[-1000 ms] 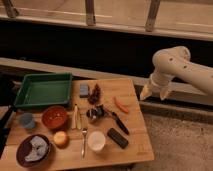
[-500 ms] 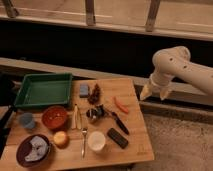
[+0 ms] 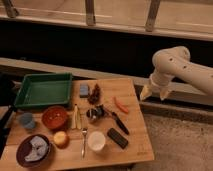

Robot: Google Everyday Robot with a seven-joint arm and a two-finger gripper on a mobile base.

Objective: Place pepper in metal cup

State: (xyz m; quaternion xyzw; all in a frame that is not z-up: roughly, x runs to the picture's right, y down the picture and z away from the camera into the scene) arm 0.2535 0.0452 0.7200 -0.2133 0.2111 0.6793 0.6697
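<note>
The pepper lies on the desk near its right edge, to the right of and slightly behind the metal cup. The pincer hangs beyond that edge (off the desk), right of the pepper.

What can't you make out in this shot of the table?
Camera view: the arm behind the claw, which hangs right of the table, is cut off by the right edge.
Camera view: the inside of the metal cup is lost in shadow.
</note>
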